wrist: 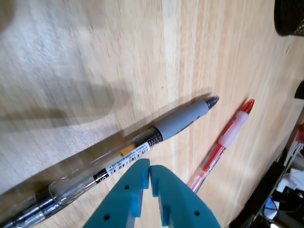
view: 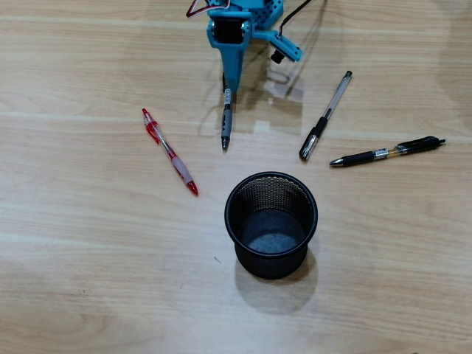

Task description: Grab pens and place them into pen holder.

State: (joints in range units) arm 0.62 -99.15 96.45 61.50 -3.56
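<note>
1. Fingers (wrist: 149,175) pressed together, empty, beside the grey pen (wrist: 142,142) lying on the bench (view: 88,258).
2. Pen holder (view: 271,221) stands empty, near the pen's tip.
3. Risk, I judge: descending closed, I'd roll the pen away.
4. Wrist view alone shows my tips meeting; overhead alone shows the two pens (view: 324,118) at right.

In the wrist view, the grey-grip pen (wrist: 142,140) is carrying a white label with a barcode and small black print along its clear barrel, but the print is too small and blurred to read. In the overhead view, the black pen with silver band (view: 387,153) is showing a pale band only, and no letters or numbers are readable on anything there.
</note>
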